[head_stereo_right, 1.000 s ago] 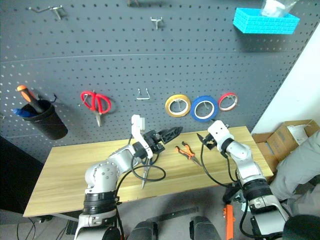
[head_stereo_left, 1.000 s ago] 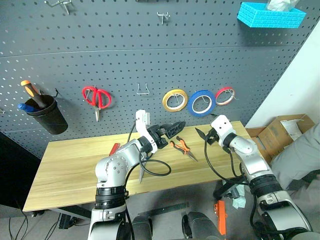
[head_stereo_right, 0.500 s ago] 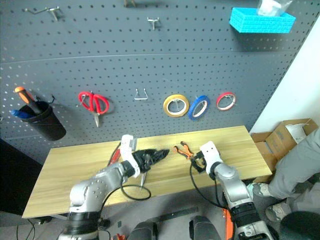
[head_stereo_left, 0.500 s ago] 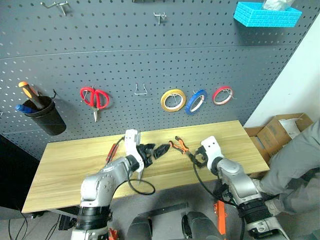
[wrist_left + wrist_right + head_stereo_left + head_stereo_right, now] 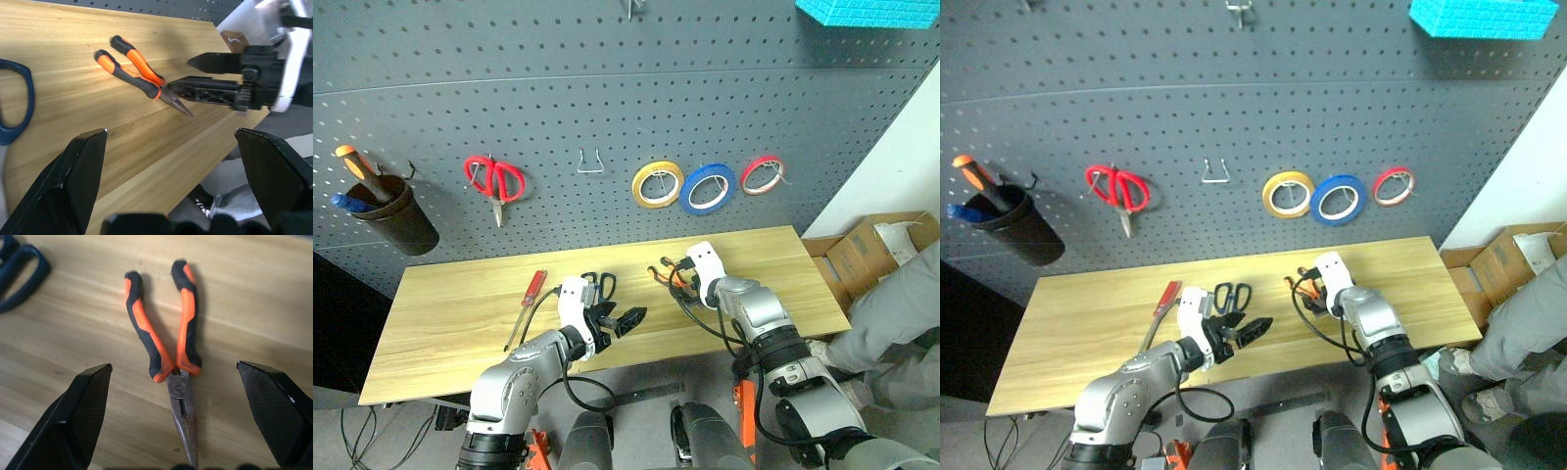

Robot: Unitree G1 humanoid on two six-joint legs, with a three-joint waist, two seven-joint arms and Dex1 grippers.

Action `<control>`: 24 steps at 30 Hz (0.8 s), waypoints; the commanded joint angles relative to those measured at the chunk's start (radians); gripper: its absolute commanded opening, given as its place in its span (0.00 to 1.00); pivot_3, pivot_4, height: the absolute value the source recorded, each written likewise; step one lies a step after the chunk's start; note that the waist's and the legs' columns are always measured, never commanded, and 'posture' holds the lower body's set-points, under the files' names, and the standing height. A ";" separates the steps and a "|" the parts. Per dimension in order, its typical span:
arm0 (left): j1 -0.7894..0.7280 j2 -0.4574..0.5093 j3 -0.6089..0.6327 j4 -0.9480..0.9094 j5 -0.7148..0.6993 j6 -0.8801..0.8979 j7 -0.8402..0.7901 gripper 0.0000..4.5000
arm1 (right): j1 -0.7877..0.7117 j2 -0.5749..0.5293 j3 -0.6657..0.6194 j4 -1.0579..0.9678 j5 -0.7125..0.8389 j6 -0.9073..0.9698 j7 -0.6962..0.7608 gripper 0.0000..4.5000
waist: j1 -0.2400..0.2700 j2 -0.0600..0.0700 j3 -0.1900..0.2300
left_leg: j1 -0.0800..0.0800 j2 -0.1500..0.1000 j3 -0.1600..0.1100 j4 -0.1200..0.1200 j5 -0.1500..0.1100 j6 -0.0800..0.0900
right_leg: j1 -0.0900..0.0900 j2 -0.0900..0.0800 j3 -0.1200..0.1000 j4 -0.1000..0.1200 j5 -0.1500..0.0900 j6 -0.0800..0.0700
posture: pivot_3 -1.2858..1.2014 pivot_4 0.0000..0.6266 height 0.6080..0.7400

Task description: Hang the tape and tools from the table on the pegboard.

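On the table [image 5: 450, 323] lie a red-handled screwdriver [image 5: 534, 287], dark-handled scissors [image 5: 598, 286] and orange-and-black pliers [image 5: 146, 340]. My right gripper [image 5: 173, 369] hangs open just over the pliers, one finger on each side of them, tilted down and not touching. My left gripper [image 5: 619, 323] hovers open and empty near the front edge, just in front of the scissors, pointing towards the pliers [image 5: 137, 68]. The blue tape [image 5: 709, 188] hangs on a hook of the pegboard [image 5: 607, 88].
On the pegboard hang a yellow roll [image 5: 658, 184], a red roll [image 5: 766, 174], red scissors [image 5: 491, 181], a black cup [image 5: 399, 217] holding an orange screwdriver, and a bare hook [image 5: 592, 162]. A cardboard box [image 5: 876, 245] and a person's leg [image 5: 891, 313] are at the right.
Both arms have sunk toward the table. The right gripper came down from near the blue tape and tipped over the pliers. The tape, askew half a second ago, hangs flat. The camera tilted down.
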 commanded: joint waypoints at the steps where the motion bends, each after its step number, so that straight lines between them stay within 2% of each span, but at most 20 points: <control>1: 0.032 -0.005 0.014 -0.078 -0.024 0.015 0.016 1.00 | -0.024 -0.017 0.012 0.025 0.004 0.000 0.039 0.99 | 0.004 0.000 0.009 | 0.000 0.000 -0.001 0.000 -0.001 0.001 | 0.000 0.000 0.000 0.000 -0.001 0.000 | 0.57 0.44 1.00; 12: 0.073 -0.027 0.018 -0.139 -0.041 0.043 0.061 1.00 | -0.078 -0.023 0.041 0.139 -0.010 -0.022 0.083 0.99 | 0.006 0.001 0.061 | -0.001 0.000 -0.003 -0.001 -0.002 -0.001 | -0.002 0.000 -0.001 0.001 -0.004 -0.002 | 0.58 0.51 1.00; 24: 0.091 -0.035 0.034 -0.190 -0.076 0.079 0.093 1.00 | -0.155 -0.026 0.039 0.287 -0.022 -0.098 0.101 0.99 | 0.015 -0.001 0.081 | -0.002 0.001 -0.004 -0.002 -0.003 -0.002 | -0.002 0.000 0.000 0.000 -0.005 -0.002 | 0.59 0.54 1.00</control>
